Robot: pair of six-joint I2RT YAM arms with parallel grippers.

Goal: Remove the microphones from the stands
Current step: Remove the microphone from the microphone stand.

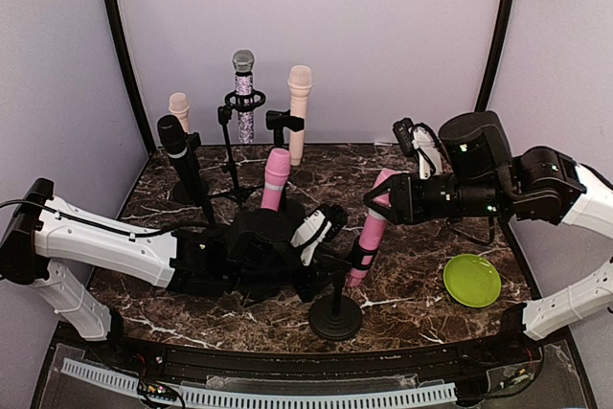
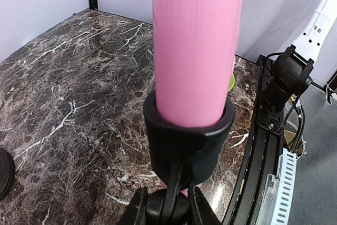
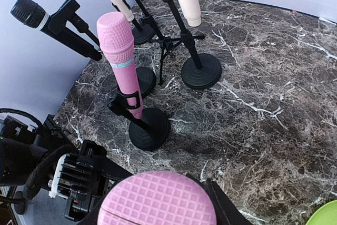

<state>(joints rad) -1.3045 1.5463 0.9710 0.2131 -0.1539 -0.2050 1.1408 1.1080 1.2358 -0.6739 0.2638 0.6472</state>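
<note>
Well, the right gripper [image 1: 388, 200] has its two fingers closed around the top end of the pink microphone [image 1: 372, 232], one dark finger on each side of the head. From the right wrist camera the head fills the bottom of the view, its rounded cap pressed with a grid of small squares in the same pink as the body.

Lower down, the left gripper [image 2: 167, 212] is pinched onto the stand [image 1: 335, 318], with its fingers on either side of the black joint just under the clip [image 2: 187, 140]. The microphone's body is a smooth, plain pink tube with no markings that I can see, and it sits snugly in that black clip, whose collar wraps around it. From above, it leans with its head up and to the right and its tail down towards the left gripper. The stand's round black base rests on the dark marble table [image 1: 421, 304] near the front edge.

Just behind it stands a second pink microphone [image 1: 276, 179] on its own stand. Further back are a black microphone [image 1: 177, 150], a glittery microphone [image 1: 244, 93] with a silver head and a cream microphone [image 1: 300, 107]. A lime-green plate [image 1: 472, 280] lies on the table to the right, well apart from the stand.
</note>
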